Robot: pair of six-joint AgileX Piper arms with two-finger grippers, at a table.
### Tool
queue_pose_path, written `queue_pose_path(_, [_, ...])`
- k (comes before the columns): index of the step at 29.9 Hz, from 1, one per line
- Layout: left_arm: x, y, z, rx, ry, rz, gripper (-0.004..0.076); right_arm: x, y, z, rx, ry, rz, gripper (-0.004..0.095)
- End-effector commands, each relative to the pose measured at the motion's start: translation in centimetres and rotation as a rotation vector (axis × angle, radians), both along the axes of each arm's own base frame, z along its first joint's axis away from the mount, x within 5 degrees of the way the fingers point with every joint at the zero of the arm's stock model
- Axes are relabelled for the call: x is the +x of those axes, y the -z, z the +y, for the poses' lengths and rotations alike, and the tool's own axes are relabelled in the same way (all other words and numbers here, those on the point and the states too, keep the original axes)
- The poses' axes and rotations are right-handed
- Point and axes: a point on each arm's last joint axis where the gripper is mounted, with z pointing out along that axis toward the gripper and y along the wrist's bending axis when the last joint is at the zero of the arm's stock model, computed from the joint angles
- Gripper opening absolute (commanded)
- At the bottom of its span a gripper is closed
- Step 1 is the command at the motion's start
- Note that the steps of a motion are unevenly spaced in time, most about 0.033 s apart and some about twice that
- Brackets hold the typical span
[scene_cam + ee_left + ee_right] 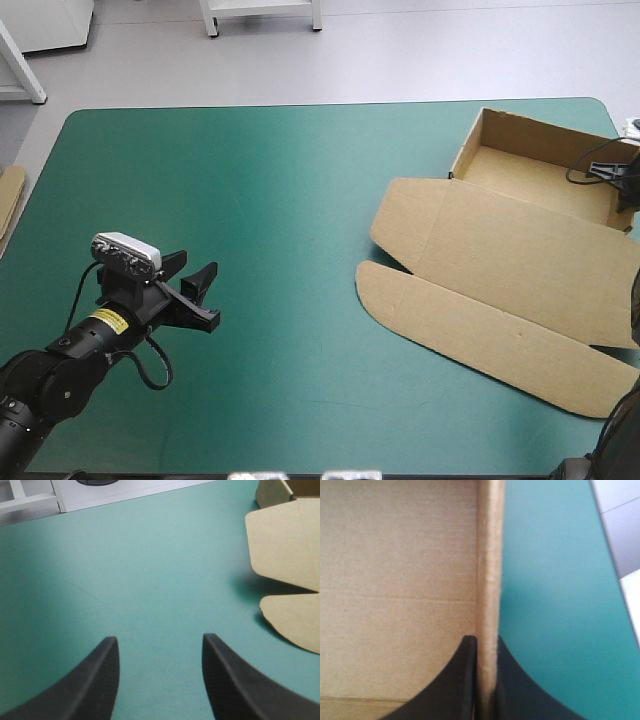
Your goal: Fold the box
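It looks like a lab; a robot arm (60,365) sits at a table (300,200) with a teal-green cover; grey floor (400,60); white furniture legs (212,18) behind.

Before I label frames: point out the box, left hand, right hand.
box (520,260), high view, flat lid panel.
left hand (160,637), left wrist view, between open fingertips.
right hand (485,638), right wrist view, between fingertips.

So the box (520,250) is plain brown corrugated board, totally matt. Up close at the right pincer (484,639) you can see faint ribbing running across the floor panel, and the wall's top edge looks a bit fuzzy. The teal-green cover (250,200) is smooth and mostly matt, with a soft pale sheen toward the far side. The left pincer (160,640) has black matt fingers (95,680), plastic by the look of it, with a fine grainy texture.
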Motion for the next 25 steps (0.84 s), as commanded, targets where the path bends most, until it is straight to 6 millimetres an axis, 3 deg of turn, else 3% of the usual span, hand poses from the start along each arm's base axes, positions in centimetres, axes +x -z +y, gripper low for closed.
queue_pose_path(1, [0.1,-1.5,0.0,-0.059,-0.017,-0.076,0.0368,-2.3,-3.4,-2.7,-0.063,0.064,-0.056,-0.0017])
queue_pose_path(9, [0.1,-1.5,0.0,-0.055,-0.015,-0.076,0.0368,-3.5,-3.1,-5.3,-0.075,0.126,-0.055,-0.0017])
queue_pose_path(19, [0.1,-1.5,0.0,-0.061,-0.016,-0.071,0.0368,-2.6,-0.5,-5.7,-0.044,0.125,-0.003,-0.0017])
queue_pose_path(25, [0.1,-1.5,0.0,-0.062,-0.015,-0.069,0.0368,-2.4,-0.3,-5.8,-0.047,0.124,-0.017,-0.0017])
